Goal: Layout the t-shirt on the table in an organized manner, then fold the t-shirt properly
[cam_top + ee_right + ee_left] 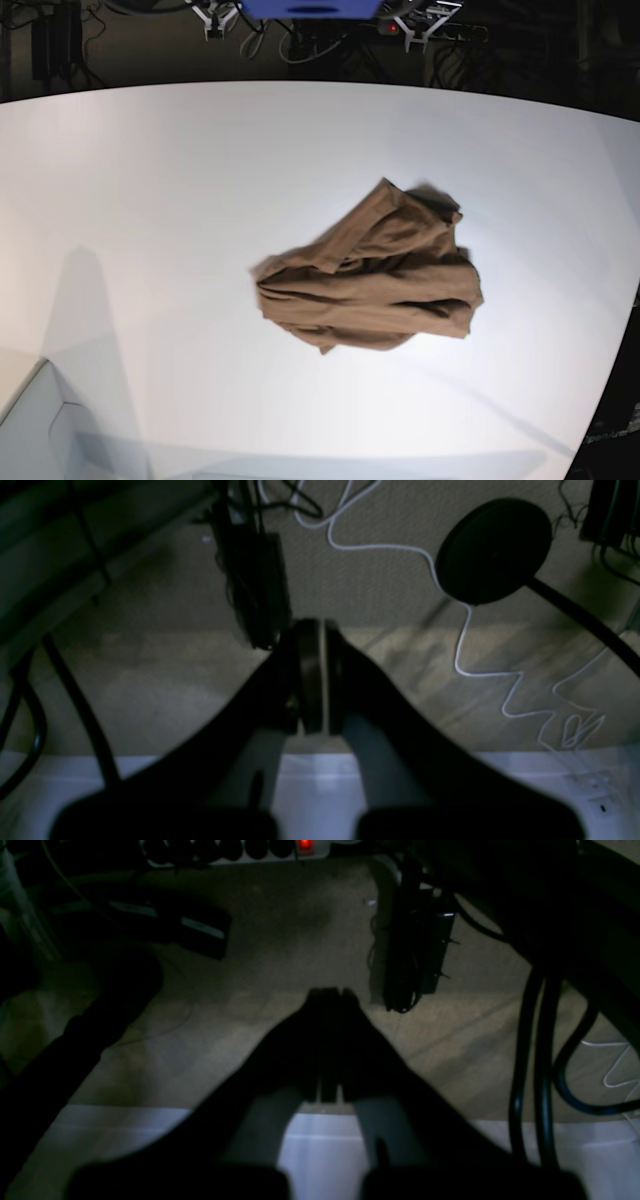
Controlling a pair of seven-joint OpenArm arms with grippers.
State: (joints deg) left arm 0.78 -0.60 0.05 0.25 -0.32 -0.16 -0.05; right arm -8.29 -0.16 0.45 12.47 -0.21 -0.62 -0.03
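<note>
The brown t-shirt (375, 275) lies crumpled in a heap right of the middle of the white table (150, 200), with folds and one sleeve bunched under it. Both grippers show at the top edge of the base view. The left wrist view has my left gripper (330, 992) shut, fingers pressed together with nothing between them, hanging over the carpeted floor past the table's white edge (125, 1140). My right gripper (322, 625) is shut as well and holds nothing, also out over the floor beyond the table's edge (525, 780). The t-shirt is out of both wrist views.
On the floor lie a power strip with a red light (305, 845), thick black cables (535, 1065), a white cable (465, 645) and a round black stand base (495, 550). A pale box corner (30, 420) juts in at the table's near left.
</note>
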